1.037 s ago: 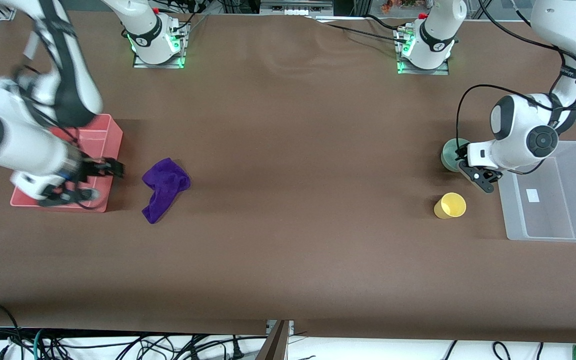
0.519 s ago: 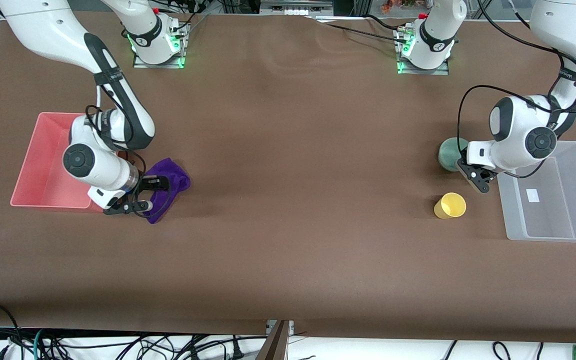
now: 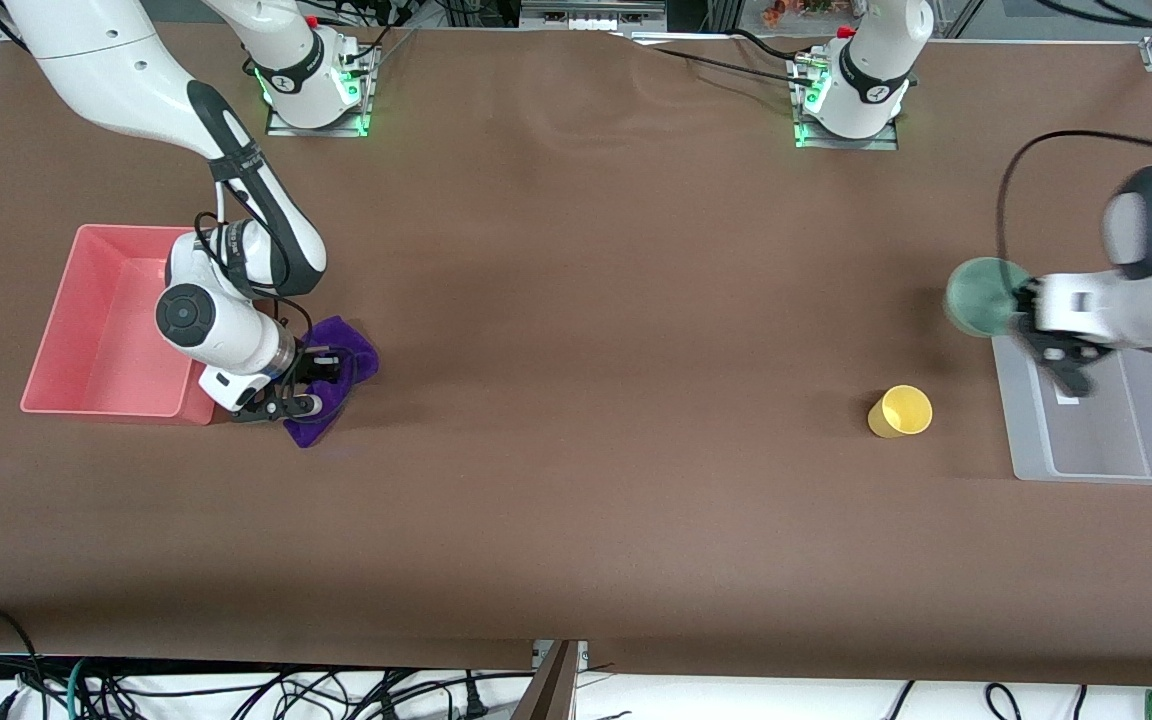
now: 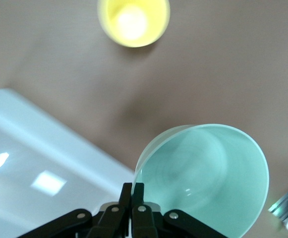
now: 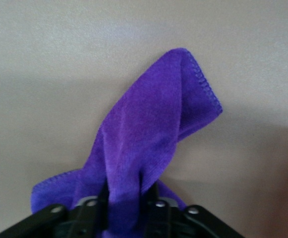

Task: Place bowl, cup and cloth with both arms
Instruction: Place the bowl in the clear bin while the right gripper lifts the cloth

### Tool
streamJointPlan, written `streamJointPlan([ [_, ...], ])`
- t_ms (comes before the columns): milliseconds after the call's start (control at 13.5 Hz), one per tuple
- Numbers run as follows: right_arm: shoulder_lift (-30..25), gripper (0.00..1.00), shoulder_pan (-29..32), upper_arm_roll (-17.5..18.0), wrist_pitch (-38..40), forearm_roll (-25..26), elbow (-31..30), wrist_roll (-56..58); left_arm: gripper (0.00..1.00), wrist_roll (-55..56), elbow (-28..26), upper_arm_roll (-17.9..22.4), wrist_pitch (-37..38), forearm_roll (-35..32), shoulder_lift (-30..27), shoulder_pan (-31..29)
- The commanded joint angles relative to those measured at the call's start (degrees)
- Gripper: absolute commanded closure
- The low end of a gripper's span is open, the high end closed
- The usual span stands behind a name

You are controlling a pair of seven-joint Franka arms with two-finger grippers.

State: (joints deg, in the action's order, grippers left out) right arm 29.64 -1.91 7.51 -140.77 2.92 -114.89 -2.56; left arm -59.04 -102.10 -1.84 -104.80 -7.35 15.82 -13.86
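The red bin (image 3: 101, 330) sits at the right arm's end, the clear bin (image 3: 1101, 420) at the left arm's. The left gripper (image 4: 133, 196), clenched on the bowl's (image 3: 976, 297) rim, holds it up beside the clear bin; carry it level until fully over. The right gripper (image 5: 125, 198) pinches the cloth (image 3: 336, 375), probably mostly on the table; lift high before crossing the red wall. The cup (image 3: 900, 411) waits on the table.

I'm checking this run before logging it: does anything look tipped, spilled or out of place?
Nothing stands out. The yellow cup stands upright beside the clear bin. The left gripper pinches the bowl by its rim; the right gripper is clamped on the cloth beside the red bin.
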Motion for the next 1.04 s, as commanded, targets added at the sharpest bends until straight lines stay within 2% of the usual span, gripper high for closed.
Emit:
streamJointPlan([
  [0, -2.1, 1.00, 0.0, 0.1, 7.4, -0.5, 3.9, 1.1, 1.00, -7.9, 12.3, 0.3, 1.4, -1.3, 10.4, -7.7],
  [74, -2.9, 1.00, 0.2, 0.1, 14.1, -0.5, 7.6, 2.2, 1.00, -9.9, 14.0, 0.3, 0.0, -1.3, 13.9, -10.5],
  [222, -4.6, 1.00, 0.6, -1.3, 31.5, -0.8, 17.8, 6.3, 1.00, -14.2, 15.0, 0.3, -7.9, -1.3, 19.2, -13.6],
  [370, -5.6, 1.00, 0.6, -5.4, 43.2, -1.0, 24.3, 13.2, 1.00, -14.3, 14.6, 0.3, -12.7, -1.3, 22.1, -14.8],
  [444, -6.3, 1.00, 0.6, -7.8, 47.1, -1.7, 26.5, 17.2, 0.86, -14.2, 14.6, 0.3, -13.8, -0.9, 23.2, -15.1],
  [519, -6.8, 1.00, 0.6, -10.7, 50.0, -1.8, 27.4, 21.1, 0.19, -13.7, 14.6, 0.2, -14.5, -0.1, 23.4, -16.0],
  [593, -7.3, 1.00, 0.7, -13.7, 51.6, -1.8, 27.5, 25.1, 0.00, -14.1, 14.8, -0.2, -13.9, 0.7, 22.9, -16.3],
  [741, -7.3, 1.00, 0.7, -18.9, 53.0, -1.8, 26.9, 31.9, 0.00, -13.4, 15.3, -0.4, -10.5, 1.0, 19.9, -15.8],
  [963, -7.2, 1.00, 0.7, -23.6, 52.9, -1.8, 22.0, 33.2, 0.00, -7.9, 17.2, -4.0, -4.7, 4.0, 16.9, -15.3],
])
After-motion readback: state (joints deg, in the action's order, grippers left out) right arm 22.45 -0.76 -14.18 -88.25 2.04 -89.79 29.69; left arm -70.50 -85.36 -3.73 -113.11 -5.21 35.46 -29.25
